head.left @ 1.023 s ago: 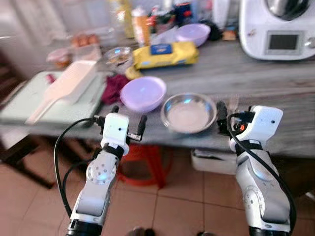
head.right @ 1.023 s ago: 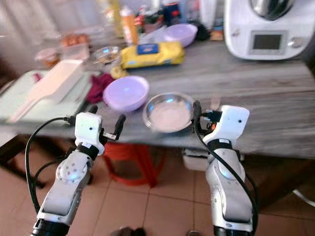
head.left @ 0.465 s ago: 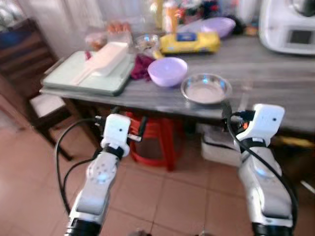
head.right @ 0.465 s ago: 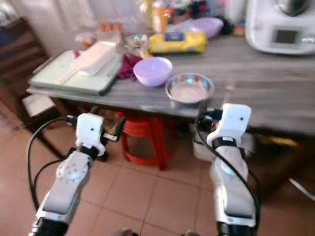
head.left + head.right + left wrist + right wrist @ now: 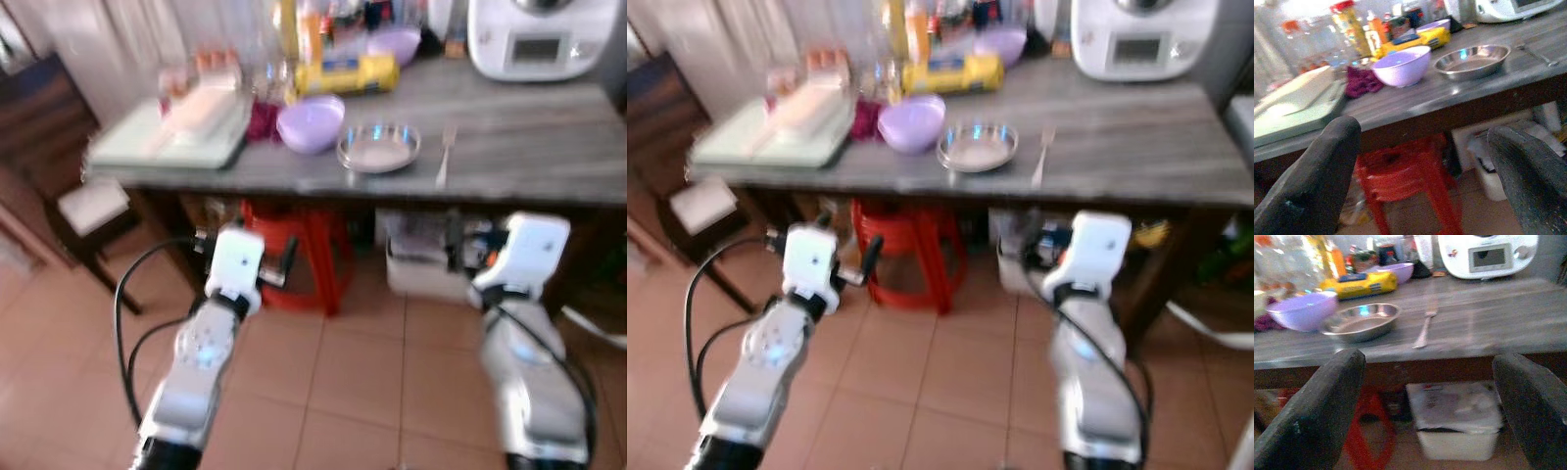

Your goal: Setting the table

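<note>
Head views: the bench (image 5: 509,137) is looked down on from above, well back; both arms are included
Wrist views: aimed level at the bench edge, nearer
Shared: steel dish (image 5: 1360,321); purple bowl (image 5: 1401,64)

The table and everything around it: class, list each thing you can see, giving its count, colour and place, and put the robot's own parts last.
Table: one, grey wood-grain, across the scene.
Metal dish: one, silver, near the front edge.
Fork: one, silver, on the robot's right of the dish.
Bowls: two, lilac; one left of the dish, one at the back.
Yellow packet: one, behind the near bowl.
Cloth: one, maroon, left of the near bowl.
Tray: one, pale green, at the table's left end.
Kitchen machine: one, white, back right.
Stool: one, red, under the table.
Box: one, white, under the table.
Left gripper: open, above table height.
Right gripper: open, above table height.
</note>
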### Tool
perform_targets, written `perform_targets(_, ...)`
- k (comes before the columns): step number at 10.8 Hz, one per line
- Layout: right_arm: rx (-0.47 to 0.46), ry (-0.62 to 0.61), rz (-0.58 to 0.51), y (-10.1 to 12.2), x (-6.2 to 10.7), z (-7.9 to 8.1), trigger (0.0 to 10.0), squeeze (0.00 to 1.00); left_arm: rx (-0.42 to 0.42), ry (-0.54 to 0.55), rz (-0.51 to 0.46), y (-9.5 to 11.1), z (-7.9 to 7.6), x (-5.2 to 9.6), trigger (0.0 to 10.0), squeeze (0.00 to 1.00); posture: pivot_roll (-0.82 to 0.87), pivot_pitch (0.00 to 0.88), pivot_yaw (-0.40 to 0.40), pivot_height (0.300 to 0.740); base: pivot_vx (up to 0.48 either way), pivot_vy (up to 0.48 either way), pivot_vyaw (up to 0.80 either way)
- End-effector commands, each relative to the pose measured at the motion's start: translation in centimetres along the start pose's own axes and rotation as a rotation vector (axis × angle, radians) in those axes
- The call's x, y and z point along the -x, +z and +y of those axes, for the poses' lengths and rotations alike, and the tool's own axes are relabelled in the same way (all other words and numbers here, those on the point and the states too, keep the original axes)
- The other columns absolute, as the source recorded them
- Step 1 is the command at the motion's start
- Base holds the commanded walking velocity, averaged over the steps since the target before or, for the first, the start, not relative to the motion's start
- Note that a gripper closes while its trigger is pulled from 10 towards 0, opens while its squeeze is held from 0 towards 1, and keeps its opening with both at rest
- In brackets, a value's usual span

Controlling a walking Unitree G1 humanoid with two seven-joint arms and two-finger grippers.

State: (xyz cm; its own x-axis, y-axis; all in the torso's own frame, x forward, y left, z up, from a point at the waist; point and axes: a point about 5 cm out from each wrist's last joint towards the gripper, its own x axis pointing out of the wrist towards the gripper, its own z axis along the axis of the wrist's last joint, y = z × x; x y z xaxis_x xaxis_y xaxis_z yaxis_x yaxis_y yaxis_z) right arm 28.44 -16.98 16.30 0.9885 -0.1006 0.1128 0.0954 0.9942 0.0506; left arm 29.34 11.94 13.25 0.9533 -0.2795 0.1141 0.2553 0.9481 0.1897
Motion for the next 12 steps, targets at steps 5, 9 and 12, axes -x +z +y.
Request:
perform_targets(5, 0.014, 0.017, -0.034, 0.8, -0.1, 0.2, 10.0, 0.00, 0.085, -0.069, -0.051, 0.5, -0.7, 0.3, 10.0, 0.00, -0.10, 0.080, 0.139, 0.740, -0.051, 0.000, -0.23)
perform_targets(9, 0.016, 0.038, -0.041, 0.8, -0.2, 0.7, 10.0, 0.00, 0.110, -0.095, -0.071, 0.8, -1.3, 0.2, 10.0, 0.00, -0.10, 0.071, 0.135, 0.740, 0.000, 0.000, 0.00)
perform_targets(12, 0.020, 0.040, -0.045, 0.8, -0.3, 0.7, 10.0, 0.00, 0.120, -0.097, -0.067, 0.8, -1.2, 0.2, 10.0, 0.00, -0.10, 0.073, 0.134, 0.740, 0.000, -0.189, 0.00)
